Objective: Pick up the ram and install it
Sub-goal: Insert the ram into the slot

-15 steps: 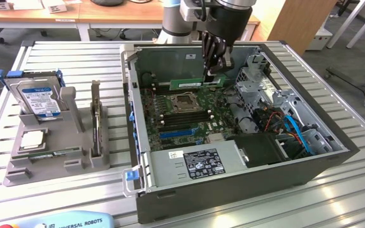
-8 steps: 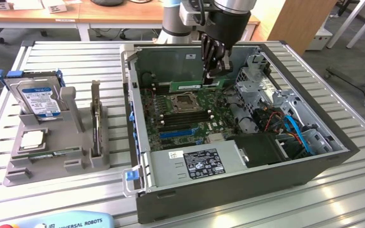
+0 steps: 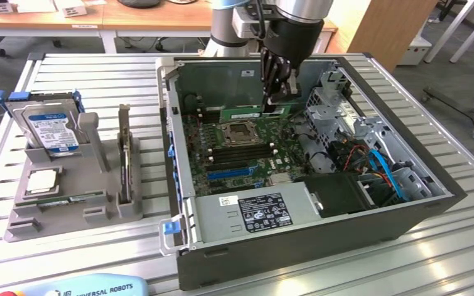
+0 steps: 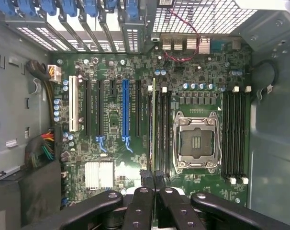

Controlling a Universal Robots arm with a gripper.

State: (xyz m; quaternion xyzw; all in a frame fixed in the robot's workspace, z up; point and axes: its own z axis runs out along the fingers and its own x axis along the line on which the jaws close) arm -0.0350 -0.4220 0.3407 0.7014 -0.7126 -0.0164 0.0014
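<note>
The black pincer [image 4: 153,176] clamps the long thin green ram stick [image 4: 153,124] edge-on; a silver processor socket [image 4: 196,143] lies beside. The grey case walls [image 4: 16,96] stand apart.

Slatted table [image 3: 97,68] bearing computer case [image 3: 303,253], grey rack [image 3: 64,223]

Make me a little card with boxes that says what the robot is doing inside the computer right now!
gripper: shut on the ram, reaching down inside the open computer case
ram: thin green stick, held on edge over the memory slots, beside the processor socket
pushed into a slot: cannot tell
tray: on the exterior view's left of the case, holding a hard drive and a square silver processor chip
</note>
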